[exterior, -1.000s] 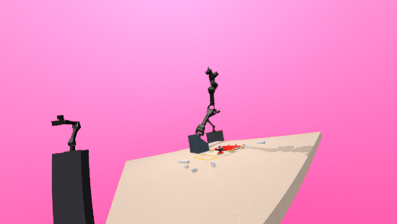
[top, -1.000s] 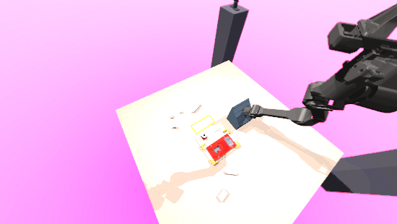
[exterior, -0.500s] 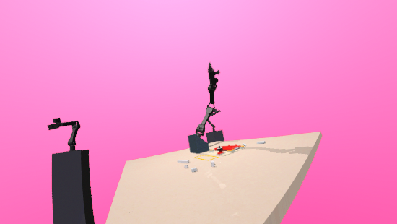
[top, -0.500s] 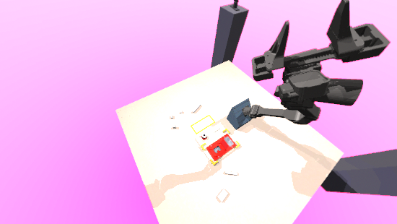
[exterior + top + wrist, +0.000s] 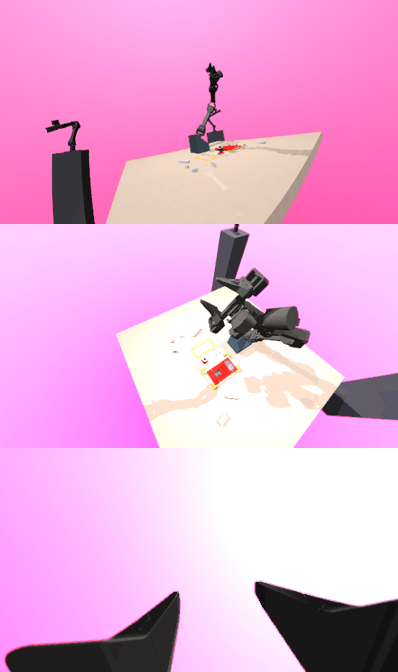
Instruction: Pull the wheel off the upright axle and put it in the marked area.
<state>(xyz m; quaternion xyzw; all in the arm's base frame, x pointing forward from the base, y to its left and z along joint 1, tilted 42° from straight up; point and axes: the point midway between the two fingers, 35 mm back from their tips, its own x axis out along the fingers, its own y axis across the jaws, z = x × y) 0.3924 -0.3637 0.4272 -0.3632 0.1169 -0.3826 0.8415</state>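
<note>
The wheel (image 5: 205, 360) (image 5: 220, 149) is a tiny dark shape on a small red base beside the red board. The upright axle is too small to make out apart from it. The marked area (image 5: 201, 345) is a yellow outline on the table near the wheel, and it also shows in the exterior view (image 5: 201, 159). My gripper (image 5: 209, 290) (image 5: 211, 66) (image 5: 217, 591) is open and empty. It is high in the air, far above the table and the wheel, with fingertips pointing up. The wrist view shows only the two fingers against the background.
A red board (image 5: 223, 369) (image 5: 231, 147) with grey parts lies between yellow corner pieces. Several small white pieces lie around it, including a block (image 5: 223, 419) and a bar (image 5: 184, 161). My arm's blue-grey base (image 5: 236, 345) (image 5: 198, 144) stands near the marked area. Dark pillars (image 5: 226, 256) (image 5: 72, 188) stand beyond the table.
</note>
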